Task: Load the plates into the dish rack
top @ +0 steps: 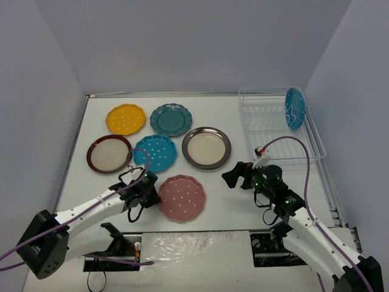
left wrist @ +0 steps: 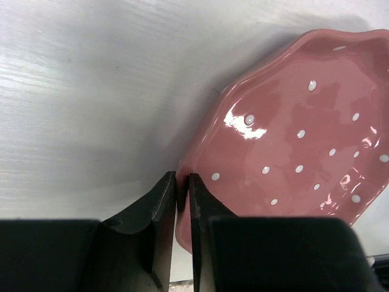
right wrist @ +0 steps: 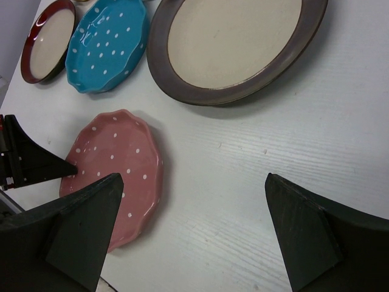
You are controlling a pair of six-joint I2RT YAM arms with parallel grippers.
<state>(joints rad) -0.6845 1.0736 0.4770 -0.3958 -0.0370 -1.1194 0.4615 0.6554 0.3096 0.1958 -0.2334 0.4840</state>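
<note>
My left gripper (top: 152, 193) is shut on the left rim of the pink dotted plate (top: 182, 198). In the left wrist view the fingertips (left wrist: 169, 190) pinch that rim, and the pink plate (left wrist: 292, 146) seems slightly tilted over the table. My right gripper (top: 234, 176) is open and empty, just right of the pink plate (right wrist: 115, 164), over bare table (right wrist: 194, 182). The white wire dish rack (top: 267, 131) stands at the back right. One blue dotted plate (top: 295, 107) stands upright in its far right end.
Five plates lie flat on the table: yellow (top: 126, 119), teal (top: 171, 119), maroon-rimmed (top: 109, 153), blue dotted (top: 155, 152) and brown-rimmed (top: 206, 148). Grey walls enclose the table on the left, back and right. A purple cable loops over the rack's near edge.
</note>
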